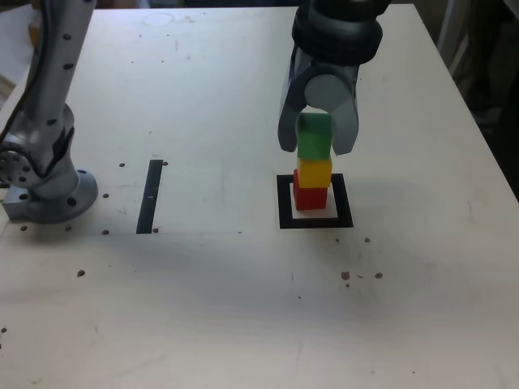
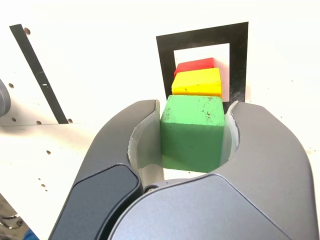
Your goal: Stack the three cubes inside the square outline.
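The red cube (image 1: 310,198) is inside the square outline (image 1: 344,217), and the yellow cube (image 1: 315,173) is on top of it. The gripper (image 1: 315,134) is grasping the green cube (image 1: 315,135) between its jaws, above the yellow one. In the exterior view, the black strip (image 1: 150,196) lies to the left of the outline, and the arm's base (image 1: 61,198) is farther left.

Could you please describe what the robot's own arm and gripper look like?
The arm is grey, with a dark cable along it. The gripper has broad, rounded dark-grey jaws, paler on their curved inner faces, and smooth bluish-grey housing panels behind them.
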Controlling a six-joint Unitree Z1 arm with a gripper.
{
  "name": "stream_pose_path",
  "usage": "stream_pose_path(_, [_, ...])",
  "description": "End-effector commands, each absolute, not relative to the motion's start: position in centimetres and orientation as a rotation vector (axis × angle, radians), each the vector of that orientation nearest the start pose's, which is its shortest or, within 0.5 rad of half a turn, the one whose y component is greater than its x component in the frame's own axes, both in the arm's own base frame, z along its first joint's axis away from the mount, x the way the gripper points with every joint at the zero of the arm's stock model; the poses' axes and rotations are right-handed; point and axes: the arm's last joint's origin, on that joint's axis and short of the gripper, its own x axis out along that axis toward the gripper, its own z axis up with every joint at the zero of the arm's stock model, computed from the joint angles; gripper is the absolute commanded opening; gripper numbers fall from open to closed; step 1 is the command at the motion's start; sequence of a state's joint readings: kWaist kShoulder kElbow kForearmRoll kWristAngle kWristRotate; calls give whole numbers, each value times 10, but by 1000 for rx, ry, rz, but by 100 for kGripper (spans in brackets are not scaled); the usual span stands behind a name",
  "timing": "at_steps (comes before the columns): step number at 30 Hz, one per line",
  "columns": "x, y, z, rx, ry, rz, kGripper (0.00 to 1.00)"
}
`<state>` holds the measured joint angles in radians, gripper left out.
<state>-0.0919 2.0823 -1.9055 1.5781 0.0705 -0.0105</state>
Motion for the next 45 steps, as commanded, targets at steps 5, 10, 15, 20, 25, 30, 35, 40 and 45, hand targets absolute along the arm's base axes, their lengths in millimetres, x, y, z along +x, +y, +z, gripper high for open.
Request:
stream_pose_path(5, [373, -29, 308, 128, 1763, -5, 38])
stream_pose_path(10, [373, -29, 305, 116, 1775, -11, 44])
stream_pose_path(15, [374, -29, 302, 109, 1782, -17, 48])
stream_pose_path(20, [376, -28, 300, 111, 1785, -14, 50])
stream_pose_path(25, [376, -26, 299, 112, 1786, -10, 55])
stream_pose_path(30, [377, -25, 299, 112, 1782, -8, 70])
stream_pose_path(35, [376, -25, 300, 112, 1782, -6, 95])
stream_pose_path(40, [373, -24, 308, 110, 1759, -4, 99])
stream_pose_path(45, [365, -24, 327, 97, 1706, 4, 99])
